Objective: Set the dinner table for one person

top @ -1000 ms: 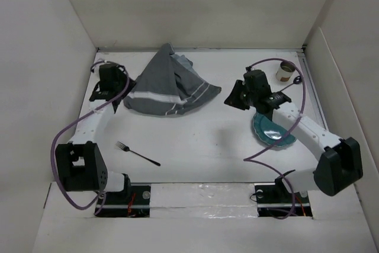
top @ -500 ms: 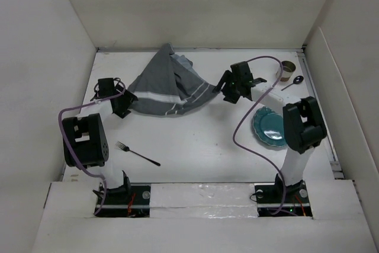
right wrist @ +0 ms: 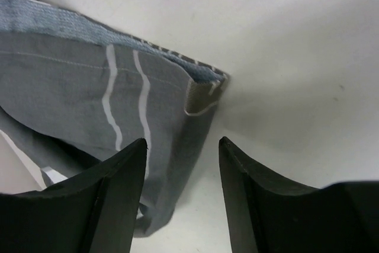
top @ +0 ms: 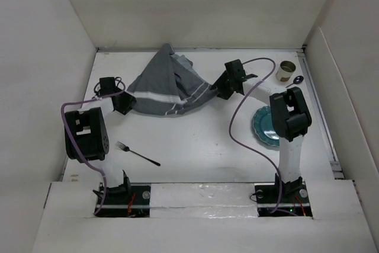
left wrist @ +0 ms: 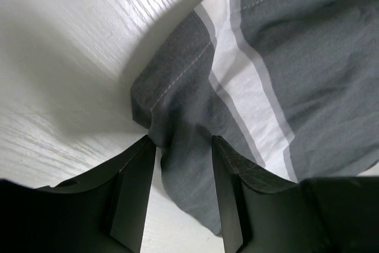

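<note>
The dark grey cloth (top: 169, 86) with pale stripes lies bunched at the back middle of the white dinner table (top: 201, 143). My left gripper (top: 125, 103) is at the cloth's left corner; in the left wrist view (left wrist: 180, 152) its jaws are open with a fold of the cloth (left wrist: 183, 170) between them. My right gripper (top: 224, 89) is at the cloth's right corner; in the right wrist view (right wrist: 180, 149) its jaws are open, with the cloth's edge (right wrist: 177, 164) between them and its corner (right wrist: 204, 90) just ahead.
A teal plate (top: 263, 125) lies at the right, partly behind the right arm. A paper cup (top: 286, 71) and a spoon (top: 296, 80) are at the back right. A fork (top: 137, 153) lies at the front left. White walls enclose the table.
Both grippers have closed in on the cloth. The right arm swung from over the plate to the cloth's right corner. The left gripper moved to the left corner.
</note>
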{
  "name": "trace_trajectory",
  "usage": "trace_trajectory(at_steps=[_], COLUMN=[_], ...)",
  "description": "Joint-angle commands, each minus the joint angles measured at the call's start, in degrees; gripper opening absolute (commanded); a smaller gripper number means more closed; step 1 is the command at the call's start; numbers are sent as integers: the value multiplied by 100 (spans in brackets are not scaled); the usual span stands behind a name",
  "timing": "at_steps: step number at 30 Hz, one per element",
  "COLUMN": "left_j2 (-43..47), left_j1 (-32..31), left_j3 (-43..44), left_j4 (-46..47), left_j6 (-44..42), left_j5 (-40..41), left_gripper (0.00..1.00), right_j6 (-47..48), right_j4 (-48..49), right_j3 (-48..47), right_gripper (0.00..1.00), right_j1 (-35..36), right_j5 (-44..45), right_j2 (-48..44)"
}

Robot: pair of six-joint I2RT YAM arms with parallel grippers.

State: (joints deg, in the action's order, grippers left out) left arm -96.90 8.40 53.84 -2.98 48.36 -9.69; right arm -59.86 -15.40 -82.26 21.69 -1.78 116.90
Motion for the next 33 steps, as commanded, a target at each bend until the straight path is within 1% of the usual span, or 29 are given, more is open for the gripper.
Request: trace_trajectory(at_steps=[1,2,4,6,7,8,9,10,12,13,14,15,16,17,19,20,22,23,24,26,29,33], left_j2=[-100,-127,-223,-311,-355,-364,-364,-295,-84,361,365,539,828,970,1330,1445,1734,1823,1894,2087,2447,2606], left_j1=[47,47,47,47,47,47,47,47,47,47,47,47,47,47,47,47,47,47,47,47,47,-5], left_j3=[258,293,337,416,451,469,495,565,776,968,1092,1241,1390,1714,2067,2382,2682,2971,3139,3534,3896,4160], left_j4=[52,44,26,17,8,17,-18,-62,-71,-106,-106,-167,-194,-246,-404,-448,-519,-545,-606,-686,-817,-958], left_j6=[95,95,95,95,95,112,112,86,-80,-246,-248,-431,-520,-581,-757,-775,-775,-775,-749,-731,-696,-670], left_j5=[327,363,451,451,451,451,468,494,512,582,583,644,644,644,574,504,267,188,22,-94,-191,-252], left_gripper=[39,37,33,29,21,11,2,0,0,0,0,0,0,0,0,0,0,0,0,0,0,0], right_j6=[-158,-184,-193,-176,-158,-132,-123,-97,52,175,280,403,526,736,975,1176,1353,1519,1590,1757,1915,2030], right_j4=[222,213,361,231,169,99,29,54,273,387,388,362,292,213,90,55,-112,-173,-287,-489,-911,-1333], right_j3=[-396,-405,-431,-597,-668,-721,-748,-704,-581,-485,-493,-528,-580,-729,-861,-975,-1116,-1239,-1301,-1459,-1740,-2030], right_gripper=[54,49,43,30,24,7,0,0,0,0,0,0,0,0,0,0,0,0,0,0,0,0], right_j1=[-34,-34,-34,-34,-34,-34,-34,-34,-34,-34,-34,-34,-34,-34,-34,-34,-34,-34,-34,-34,159,160], right_j5=[81,99,108,82,55,46,46,55,142,361,363,502,599,678,810,854,960,995,1030,1031,1162,1145], right_j2=[113,140,192,332,377,412,386,308,27,-331,-535,-720,-913,-1298,-1704,-2080,-2460,-2644,-2968,-3251,-3918,-4210])
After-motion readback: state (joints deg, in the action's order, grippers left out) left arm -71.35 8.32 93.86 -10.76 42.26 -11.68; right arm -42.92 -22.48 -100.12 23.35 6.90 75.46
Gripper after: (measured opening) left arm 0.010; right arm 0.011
